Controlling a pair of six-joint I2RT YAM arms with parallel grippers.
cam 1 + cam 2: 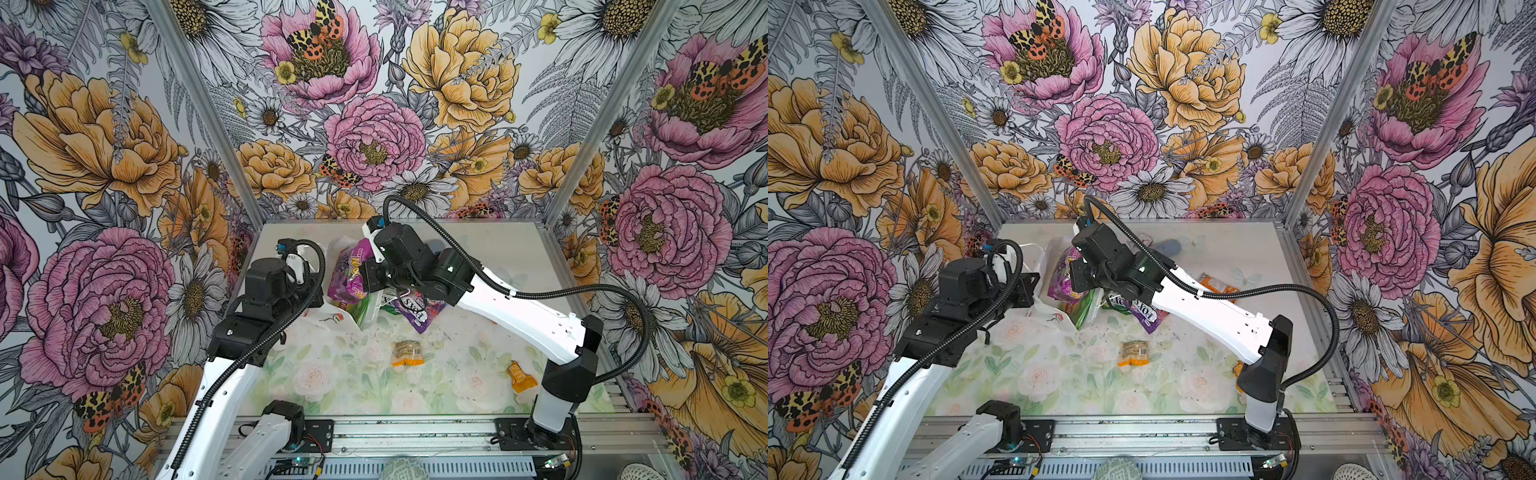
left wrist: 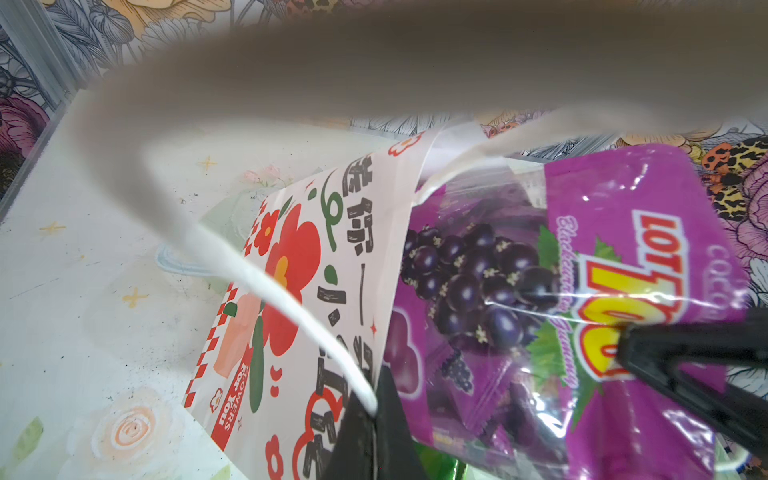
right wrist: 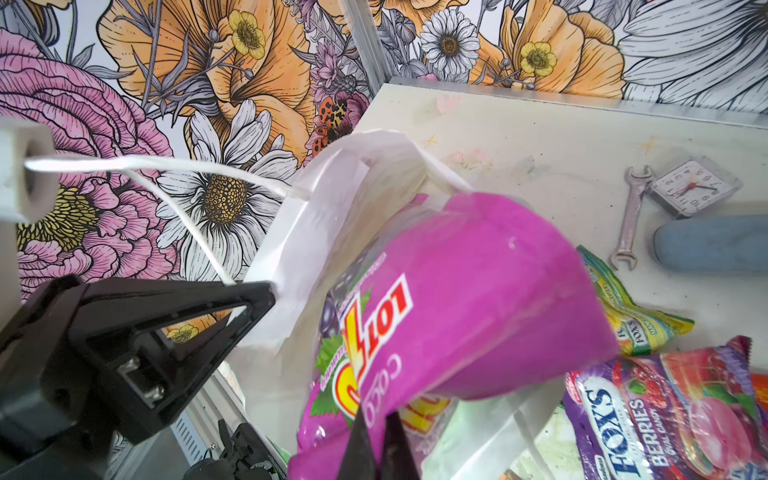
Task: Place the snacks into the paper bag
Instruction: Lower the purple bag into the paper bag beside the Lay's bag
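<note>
- 1 × left gripper (image 3: 266,296): jaws closed on the rim of the paper bag, right where a white cord handle is fastened.
- 1 × paper bag (image 1: 332,322): white, tilted, left of centre on the table (image 1: 374,390), with its mouth turned toward the right arm (red flowers printed on its side).
- 1 × purple grape bag (image 2: 582,257): you will find it at the paper bag's mouth, its lower end behind the paper rim and the rest outside.
- 1 × right gripper (image 3: 376,424): jaws clamped tight on the purple grape bag's edge.
- 1 × green packet (image 1: 366,312): under the purple grape bag; you cannot tell whether it is inside.
- 2 × Fox's candy bags: green one (image 3: 636,320) and purple one (image 3: 665,415), touching, on the table outside the paper bag.
- 3 × small orange packets: mid-table (image 1: 407,353), near the right arm's base (image 1: 521,376), and beyond the right forearm (image 1: 1219,284).
- 1 × wrench (image 3: 631,216), 1 × clock (image 3: 694,191), 1 × blue-grey case (image 3: 715,245): close together at the far side.
</note>
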